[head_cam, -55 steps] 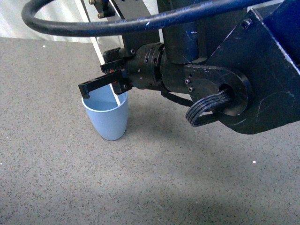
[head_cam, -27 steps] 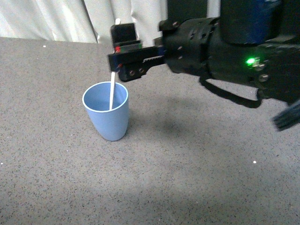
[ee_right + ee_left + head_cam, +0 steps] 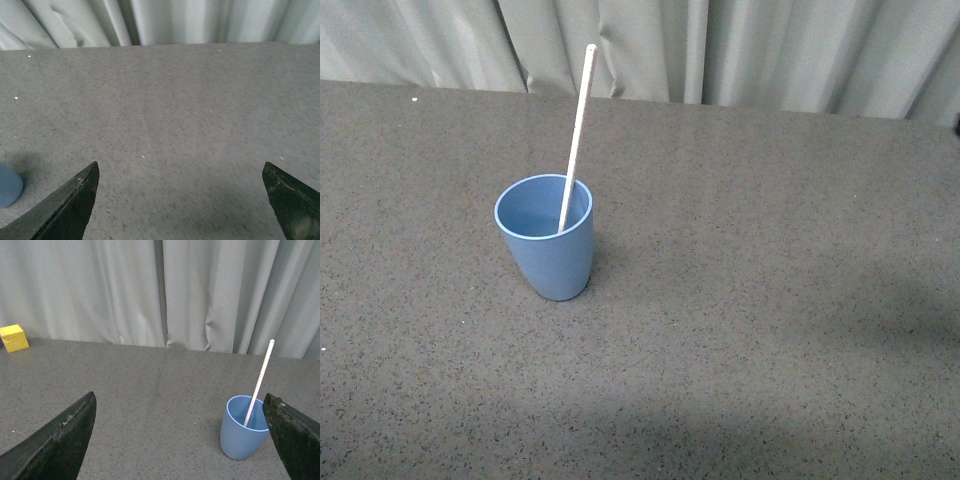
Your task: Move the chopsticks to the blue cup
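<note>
The blue cup [image 3: 547, 238] stands upright on the grey table. The cream-white chopstick [image 3: 578, 125] stands inside it, leaning on the rim, its top end well above the cup. Neither arm shows in the front view. In the left wrist view the cup [image 3: 241, 432] with the chopstick [image 3: 260, 381] is ahead, close to one finger of my open, empty left gripper [image 3: 181, 437]. In the right wrist view my right gripper [image 3: 181, 197] is open and empty over bare table, and only an edge of the cup [image 3: 8, 186] shows at the frame's side.
A grey curtain [image 3: 720, 50] hangs along the table's far edge. A yellow block [image 3: 13, 337] lies near the curtain, far from the cup, in the left wrist view.
The right arm, which held the chopstick over the cup, has let it go and drawn back out of the front view. The chopstick now stands free in the cup.
</note>
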{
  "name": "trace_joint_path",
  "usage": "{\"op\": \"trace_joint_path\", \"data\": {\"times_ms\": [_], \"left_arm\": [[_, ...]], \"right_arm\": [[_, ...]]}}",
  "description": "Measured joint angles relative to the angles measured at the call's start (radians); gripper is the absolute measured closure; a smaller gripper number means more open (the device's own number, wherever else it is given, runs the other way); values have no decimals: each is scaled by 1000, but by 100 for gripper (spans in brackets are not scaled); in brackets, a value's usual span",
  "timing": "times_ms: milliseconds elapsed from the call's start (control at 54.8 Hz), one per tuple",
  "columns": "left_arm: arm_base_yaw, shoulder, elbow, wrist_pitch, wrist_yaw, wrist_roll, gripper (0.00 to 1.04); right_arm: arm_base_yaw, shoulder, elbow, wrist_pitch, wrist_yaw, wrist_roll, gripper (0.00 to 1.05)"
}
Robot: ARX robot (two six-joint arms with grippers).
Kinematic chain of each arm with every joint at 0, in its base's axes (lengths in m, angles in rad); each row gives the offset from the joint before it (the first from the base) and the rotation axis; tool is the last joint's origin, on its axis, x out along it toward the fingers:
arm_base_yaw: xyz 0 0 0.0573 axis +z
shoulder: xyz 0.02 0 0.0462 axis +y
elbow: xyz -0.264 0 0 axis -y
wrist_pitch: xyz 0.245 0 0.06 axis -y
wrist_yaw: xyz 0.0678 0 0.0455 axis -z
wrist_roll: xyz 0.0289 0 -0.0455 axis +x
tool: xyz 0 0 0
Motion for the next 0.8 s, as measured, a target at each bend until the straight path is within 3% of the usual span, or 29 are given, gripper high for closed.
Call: {"op": "trace_joint_path", "data": {"times_ms": [37, 110, 164, 274, 347, 530, 621, 804], "left_arm": [[0, 0, 0, 0, 0, 0, 7], [0, 0, 0, 0, 0, 0, 7], [0, -1, 0, 0, 0, 0, 7], [0, 0, 0, 0, 0, 0, 7], [0, 0, 0, 0, 0, 0, 7], [0, 0, 0, 0, 0, 0, 7], [0, 0, 0, 0, -1, 0, 7], [0, 0, 0, 0, 0, 0, 7]], "right_arm": [[-4, -37, -39, 30, 27, -15, 11], [-19, -77, -169, 339, 77, -87, 24], [-30, -101, -222, 467, 70, -119, 33], [-61, -156, -288, 579, 42, -151, 57], [-79, -203, -330, 540, 22, -159, 73], [-127, -343, -358, 438, -39, -164, 103], [-187, -446, -376, 348, -80, -167, 104], [-190, -603, -387, 212, -86, -168, 104]]}}
